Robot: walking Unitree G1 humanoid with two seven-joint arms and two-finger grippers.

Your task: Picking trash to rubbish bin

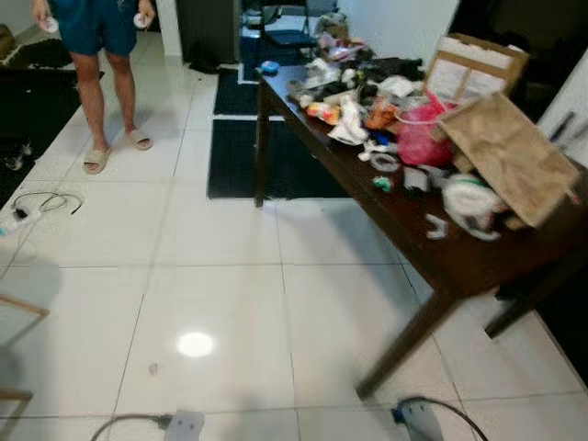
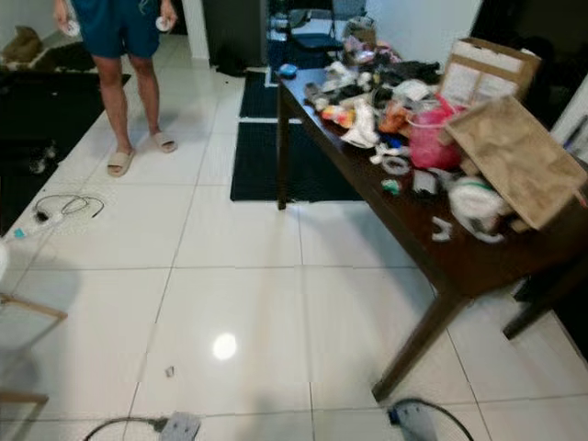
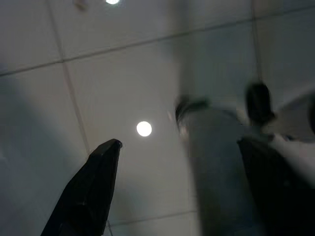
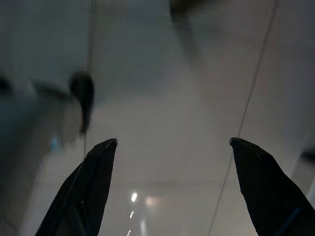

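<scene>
Blurring slightly softens the table (image 1: 441, 257) trash (image 1: 418, 138); both hands (image 3: 177, 147) (image 4: 172, 142) hang released.

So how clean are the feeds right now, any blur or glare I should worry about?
Eye views: slightly soft, with the table clutter smeared and a ceiling-light glare spot on the floor tiles. Left wrist view: dim, the left gripper open over tile, motion blur beside it. Right wrist view: dim and streaked, the right gripper open.

head stereo downward, wrist views blurred floorward
</scene>
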